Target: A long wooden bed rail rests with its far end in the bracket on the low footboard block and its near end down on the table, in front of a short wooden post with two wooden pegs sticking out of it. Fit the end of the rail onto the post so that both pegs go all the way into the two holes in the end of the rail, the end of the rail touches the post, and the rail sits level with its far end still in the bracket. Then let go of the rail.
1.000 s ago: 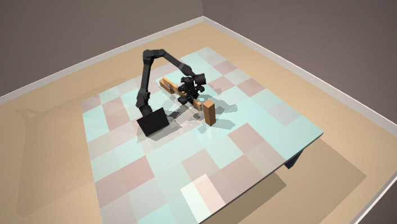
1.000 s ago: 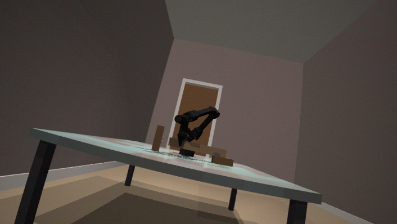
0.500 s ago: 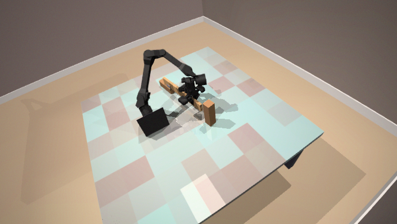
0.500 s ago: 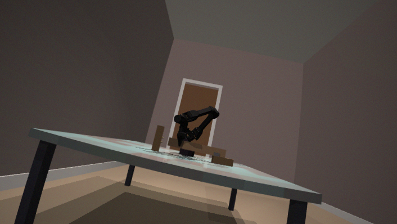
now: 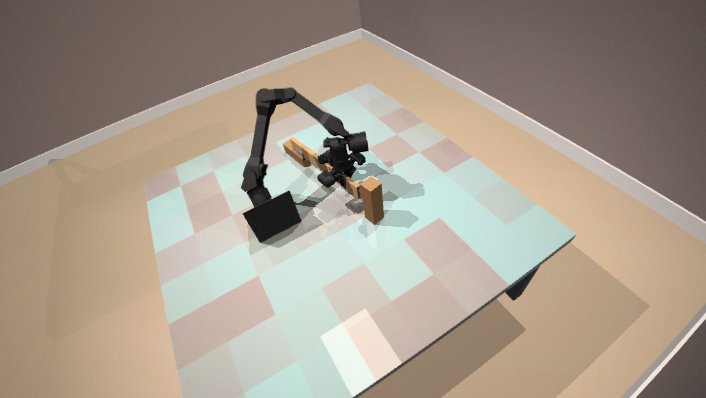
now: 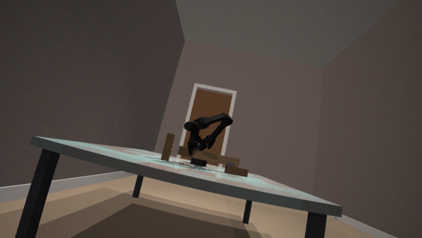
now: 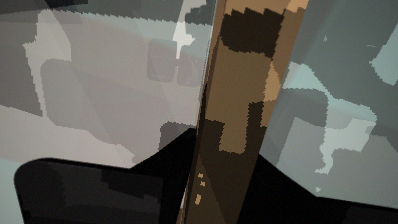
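Wooden rail (image 5: 316,159) (image 6: 206,153) (image 7: 237,85): long, straight, flat-sided board, honey-tan where light falls, dark brown in the shadows striping its top edge
Where it is: over the desk (image 5: 320,280) (image 6: 179,177), far end at the bracket (image 6: 230,164) on the low footboard block (image 5: 302,161) (image 6: 236,171), near end raised beside the post (image 5: 373,202) (image 6: 168,147)
Lie: looks close to level; exact seating in the bracket cannot be told
Hand (image 5: 342,172) (image 6: 190,153) (image 7: 211,138): clenched on the rail, fingers on its two broad sides
Pegs (image 6: 172,146): stand out from the post, still to be covered; a gap seems to remain
Handling: probably stiff and fairly light for its size, but long enough to swing or pitch in the grip
Slip: smooth faces may slide during the push, so squeeze firmly
Best hold: across the thickness, towards the post end, leaving the holed end free
Fragility: little risk to the board; a skewed push could jam the pegs
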You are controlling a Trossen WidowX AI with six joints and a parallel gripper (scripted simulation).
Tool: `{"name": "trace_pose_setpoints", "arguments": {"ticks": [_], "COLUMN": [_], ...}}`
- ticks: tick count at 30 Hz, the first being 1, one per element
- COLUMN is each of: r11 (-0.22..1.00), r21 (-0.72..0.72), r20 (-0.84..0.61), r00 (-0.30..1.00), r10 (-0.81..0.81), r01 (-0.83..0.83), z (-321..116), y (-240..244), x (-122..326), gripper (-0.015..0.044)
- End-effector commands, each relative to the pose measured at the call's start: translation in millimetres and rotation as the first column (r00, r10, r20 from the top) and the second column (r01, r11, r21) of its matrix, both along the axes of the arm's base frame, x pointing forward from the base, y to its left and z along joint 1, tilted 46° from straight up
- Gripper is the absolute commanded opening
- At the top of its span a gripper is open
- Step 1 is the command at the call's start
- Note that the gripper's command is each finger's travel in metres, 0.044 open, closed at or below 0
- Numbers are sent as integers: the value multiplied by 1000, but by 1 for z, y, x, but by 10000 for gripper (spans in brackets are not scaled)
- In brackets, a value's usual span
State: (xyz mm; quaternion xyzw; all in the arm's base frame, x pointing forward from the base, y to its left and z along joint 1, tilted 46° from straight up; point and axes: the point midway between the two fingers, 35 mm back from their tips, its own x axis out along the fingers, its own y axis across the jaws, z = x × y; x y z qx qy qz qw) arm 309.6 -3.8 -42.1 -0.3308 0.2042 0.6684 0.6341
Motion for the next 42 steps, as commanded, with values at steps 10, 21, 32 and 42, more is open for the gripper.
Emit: {"name": "trace_pose_setpoints", "arguments": {"ticks": [10, 21, 32, 42], "r11": [1000, 1000, 1000, 1000], "r21": [-4, -4, -5, -5], "r20": [5, 5, 5, 5], "r00": [1000, 1000, 1000, 1000], "r10": [-4, -4, -4, -4], "r01": [4, 4, 4, 4], "z": [-2, -5, -7, -8], "y": [-6, -7, -10, -12], "x": [2, 2, 3, 3], "gripper": [0, 0, 0, 0]}}
